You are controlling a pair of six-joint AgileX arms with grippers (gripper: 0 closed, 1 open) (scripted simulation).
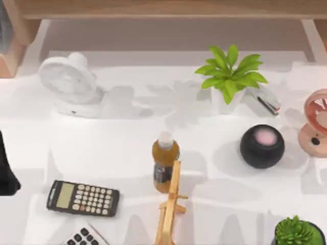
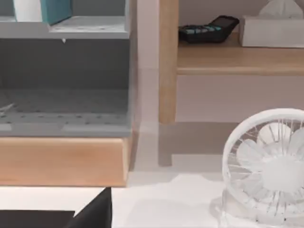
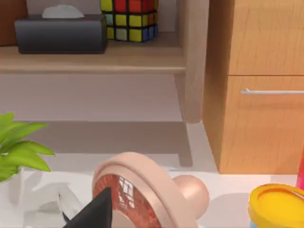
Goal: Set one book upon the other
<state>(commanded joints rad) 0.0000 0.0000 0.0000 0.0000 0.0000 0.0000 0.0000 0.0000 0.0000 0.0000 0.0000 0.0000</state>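
Neither book is in view on the white table (image 1: pixel 127 148). My left arm is a dark shape (image 1: pixel 6 168) at the table's left edge, and its gripper (image 2: pixel 92 213) sits low over the table, facing the white fan (image 2: pixel 268 166) and a grey shelf unit. My right gripper (image 3: pixel 92 211) hovers just in front of the pink fan (image 3: pixel 142 190). Nothing is seen held by either gripper.
Standing on the table are a white fan (image 1: pixel 71 84), a potted plant (image 1: pixel 230 74), a black round speaker (image 1: pixel 262 146), a pink fan (image 1: pixel 317 122), a bottle (image 1: pixel 165 161), a wooden stand (image 1: pixel 171 209), two calculators (image 1: pixel 83 198) and a small plant (image 1: pixel 296 232). Shelves rise behind.
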